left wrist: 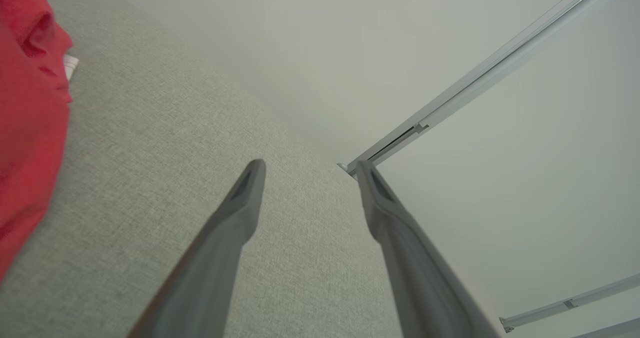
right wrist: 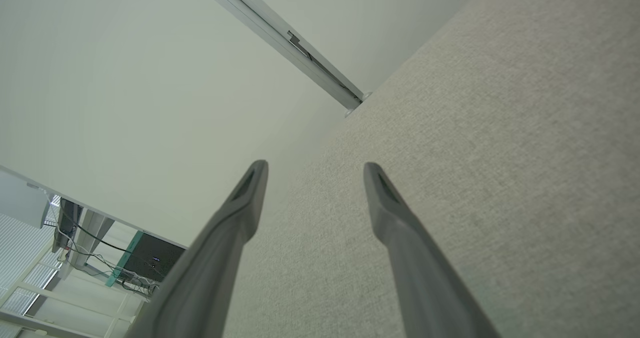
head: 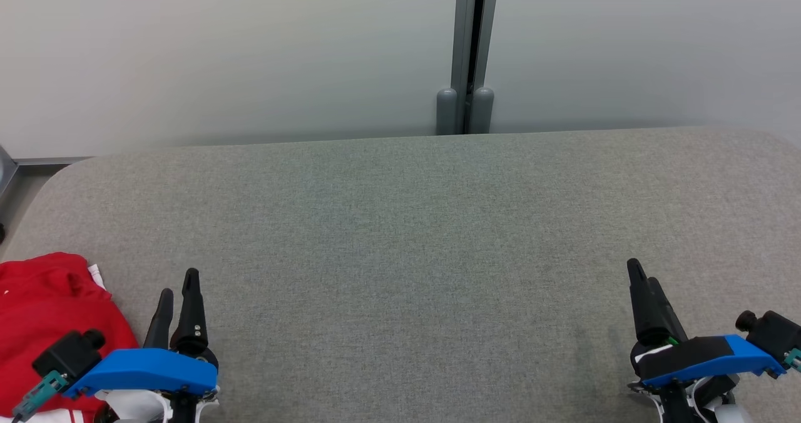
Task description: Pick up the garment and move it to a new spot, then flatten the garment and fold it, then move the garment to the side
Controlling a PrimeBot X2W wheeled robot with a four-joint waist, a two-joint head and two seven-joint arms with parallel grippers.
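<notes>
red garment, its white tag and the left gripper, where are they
red garment (head: 44, 310), head view, middle of the bunched cloth
white tag (left wrist: 70, 64), left wrist view, middle of the tag
left gripper (left wrist: 310, 165), left wrist view, midway between the tips of its fingers

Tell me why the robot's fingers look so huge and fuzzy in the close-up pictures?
Left wrist view: the left pincer sits right by the wide lens, so it looms soft-edged, and the red garment at the edge smears too. Right wrist view: the right pincer looks the same. Head view: even, soft light, no glare.
</notes>
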